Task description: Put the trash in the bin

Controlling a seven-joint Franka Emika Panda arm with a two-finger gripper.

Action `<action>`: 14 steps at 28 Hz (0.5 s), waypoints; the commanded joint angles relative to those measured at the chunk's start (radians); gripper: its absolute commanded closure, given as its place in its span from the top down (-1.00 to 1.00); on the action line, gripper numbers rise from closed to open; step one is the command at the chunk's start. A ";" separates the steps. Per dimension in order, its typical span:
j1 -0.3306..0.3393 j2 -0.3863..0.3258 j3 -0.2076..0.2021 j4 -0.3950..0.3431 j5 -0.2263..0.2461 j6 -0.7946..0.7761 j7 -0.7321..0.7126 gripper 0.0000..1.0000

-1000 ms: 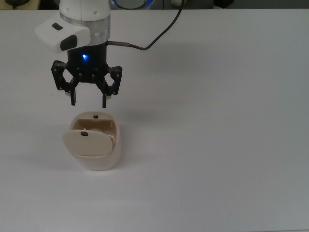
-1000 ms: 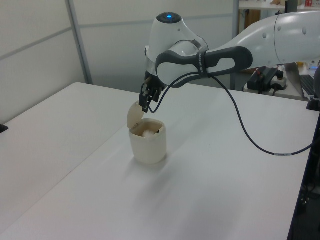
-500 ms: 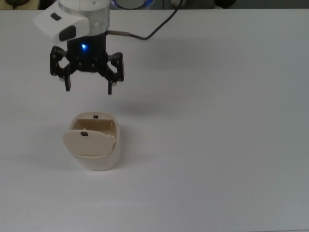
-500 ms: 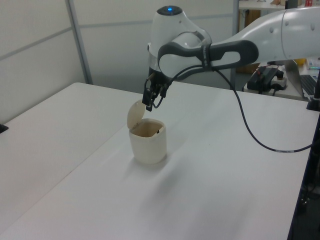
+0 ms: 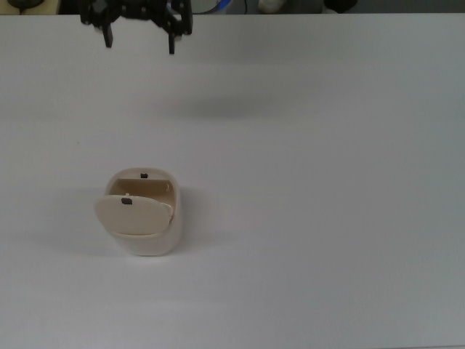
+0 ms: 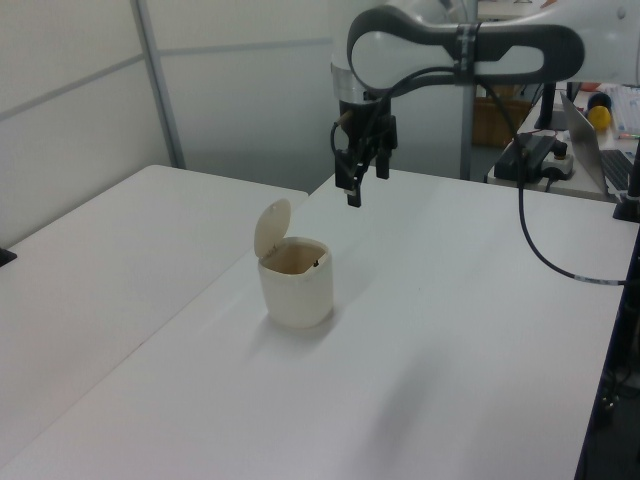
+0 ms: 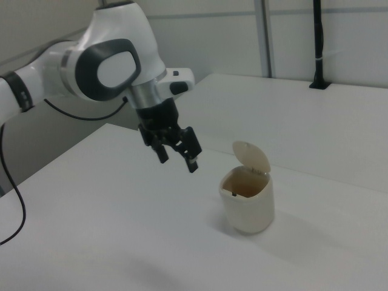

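White tabletop (image 5: 327, 218) holds only the bin (image 6: 296, 284), flap tipped up. My claw (image 7: 177, 157) hangs spread and empty nearby, so I judge the trash is inside.

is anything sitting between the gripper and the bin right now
Nothing visible does. The gripper hangs open and empty in the air off to one side of the bin, with only bare table between them. The bin's flap lid is tipped up.

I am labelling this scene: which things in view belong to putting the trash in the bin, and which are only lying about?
For the job:
bin, flap lid up
end effector, open, empty

Only there:
table
black cable

No trash is visible.
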 commanded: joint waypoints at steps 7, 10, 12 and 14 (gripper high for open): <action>0.013 -0.026 0.012 -0.010 0.032 -0.065 0.043 1.00; 0.015 -0.026 0.013 -0.009 0.031 -0.065 0.045 1.00; 0.015 -0.026 0.015 -0.007 0.026 -0.065 0.048 1.00; 0.015 -0.028 0.015 -0.007 0.026 -0.067 0.048 1.00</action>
